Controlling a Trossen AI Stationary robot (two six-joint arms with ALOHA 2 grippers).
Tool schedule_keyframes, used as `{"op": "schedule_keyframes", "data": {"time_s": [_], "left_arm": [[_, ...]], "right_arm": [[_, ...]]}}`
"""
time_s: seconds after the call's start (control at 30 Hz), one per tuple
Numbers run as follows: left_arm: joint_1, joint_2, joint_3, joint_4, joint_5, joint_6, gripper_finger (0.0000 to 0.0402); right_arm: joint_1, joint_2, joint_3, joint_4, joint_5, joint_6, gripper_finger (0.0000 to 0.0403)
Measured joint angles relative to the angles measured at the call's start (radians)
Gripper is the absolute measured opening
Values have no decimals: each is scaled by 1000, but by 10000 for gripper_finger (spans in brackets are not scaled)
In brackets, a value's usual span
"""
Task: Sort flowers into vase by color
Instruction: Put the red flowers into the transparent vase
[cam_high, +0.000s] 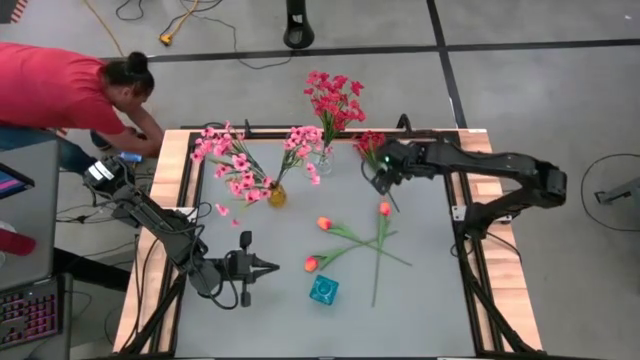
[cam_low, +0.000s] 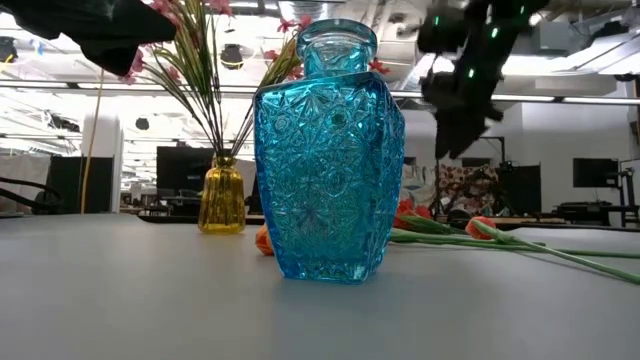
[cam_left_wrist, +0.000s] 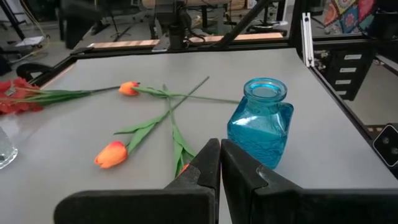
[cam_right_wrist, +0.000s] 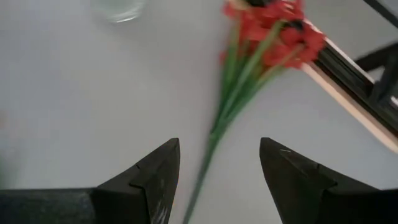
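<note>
No readable text, labels or numbers appear, as far as the views show.

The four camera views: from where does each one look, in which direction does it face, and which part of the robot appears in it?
High view: above the table, looking straight down; both arms show, left gripper, right gripper.
Low view: at tabletop height, looking level past the blue vase; an arm hangs above.
Left wrist view: on the left arm, facing the blue vase and orange tulips; its shut fingers show.
Right wrist view: on the right arm, looking down at the red spray; open fingers.
Shared: high, low and left wrist views all show the blue vase.
</note>
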Motion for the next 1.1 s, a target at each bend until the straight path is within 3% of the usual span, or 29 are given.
{"op": "schedule_keyframes", "data": {"time_s": [0.2, 0.37, 0.63, 0.93, 1.1], "left_arm": [[0, 0, 0, -1, -1, 0, 1], [0, 0, 0, -2, -2, 0, 1], [0, 0, 0, -2, -1, 0, 1], [0, 0, 0, -2, -1, -1, 1], [0, 0, 0, -3, -2, -1, 1]], "right_arm": [[-148, 114, -27, 81, -16, 2, 249], [-218, 226, -27, 162, -123, -13, 249], [-246, 354, -26, 295, -155, -15, 249], [-248, 445, -21, 317, -162, -15, 246], [-247, 446, -22, 322, -161, -15, 200]]}}
